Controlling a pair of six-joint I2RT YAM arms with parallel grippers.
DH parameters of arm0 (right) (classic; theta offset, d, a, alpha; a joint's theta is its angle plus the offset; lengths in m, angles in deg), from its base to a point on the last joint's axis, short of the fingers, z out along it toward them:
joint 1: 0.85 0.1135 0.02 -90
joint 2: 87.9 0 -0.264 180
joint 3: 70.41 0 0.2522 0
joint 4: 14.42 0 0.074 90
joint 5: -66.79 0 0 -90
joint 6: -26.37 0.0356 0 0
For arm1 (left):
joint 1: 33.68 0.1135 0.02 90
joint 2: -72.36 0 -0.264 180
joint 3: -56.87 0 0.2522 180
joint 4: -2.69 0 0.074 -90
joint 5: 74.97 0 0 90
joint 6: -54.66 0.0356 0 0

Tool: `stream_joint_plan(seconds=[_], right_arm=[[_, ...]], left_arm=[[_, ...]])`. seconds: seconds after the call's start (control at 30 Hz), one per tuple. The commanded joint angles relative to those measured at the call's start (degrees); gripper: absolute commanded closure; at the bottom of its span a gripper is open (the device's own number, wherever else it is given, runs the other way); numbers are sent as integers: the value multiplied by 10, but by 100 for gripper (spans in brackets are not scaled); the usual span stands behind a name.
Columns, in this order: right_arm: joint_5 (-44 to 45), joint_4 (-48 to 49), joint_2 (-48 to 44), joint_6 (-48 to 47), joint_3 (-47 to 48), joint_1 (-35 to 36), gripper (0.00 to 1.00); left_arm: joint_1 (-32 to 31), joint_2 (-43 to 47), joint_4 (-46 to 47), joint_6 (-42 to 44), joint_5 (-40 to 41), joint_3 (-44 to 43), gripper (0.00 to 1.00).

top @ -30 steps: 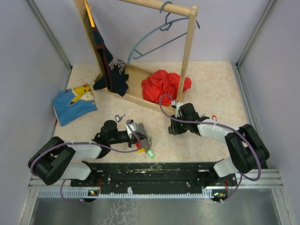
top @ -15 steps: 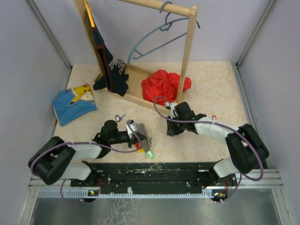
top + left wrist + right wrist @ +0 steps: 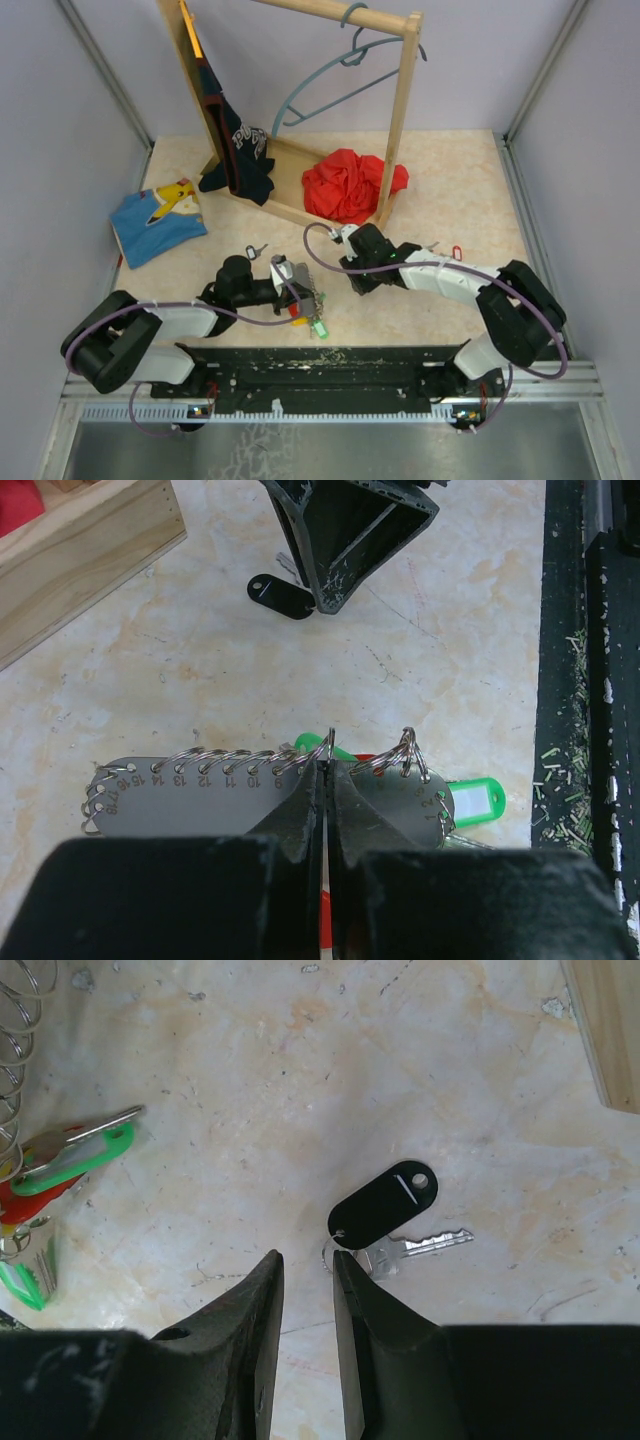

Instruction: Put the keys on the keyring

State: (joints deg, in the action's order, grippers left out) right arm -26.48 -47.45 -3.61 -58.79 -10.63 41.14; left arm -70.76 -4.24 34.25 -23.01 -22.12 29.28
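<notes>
Black-tagged key (image 3: 385, 1208) is lying loose, not yet on the keyring (image 3: 200, 790), which the left gripper (image 3: 327, 785) is pinching shut. We are seeing the right gripper (image 3: 308, 1265) having swung leftward; it is hovering just beside the key, jaws slightly apart, empty. Pickup looks next.

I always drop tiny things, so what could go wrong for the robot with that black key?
The black-tagged key lies flat on the table, and the right jaws stand only narrowly open near it, so they might scrape or push it instead of gripping. The left jaws are shut at a thin wire loop of the keyring; it could slip or twist while threading.
</notes>
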Motion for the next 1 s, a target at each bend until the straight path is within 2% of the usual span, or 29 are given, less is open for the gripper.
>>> stream_joint_plan(seconds=[0.0,0.57,0.97], right_arm=[[73,-31,20,-28,49,25,73],[164,-96,95,-43,114,81,75],[182,-108,119,-42,121,87,79]], left_arm=[[2,-2,8,5,-15,-16,100],[2,-4,7,6,-15,-17,100],[2,-5,6,5,-17,-18,100]])
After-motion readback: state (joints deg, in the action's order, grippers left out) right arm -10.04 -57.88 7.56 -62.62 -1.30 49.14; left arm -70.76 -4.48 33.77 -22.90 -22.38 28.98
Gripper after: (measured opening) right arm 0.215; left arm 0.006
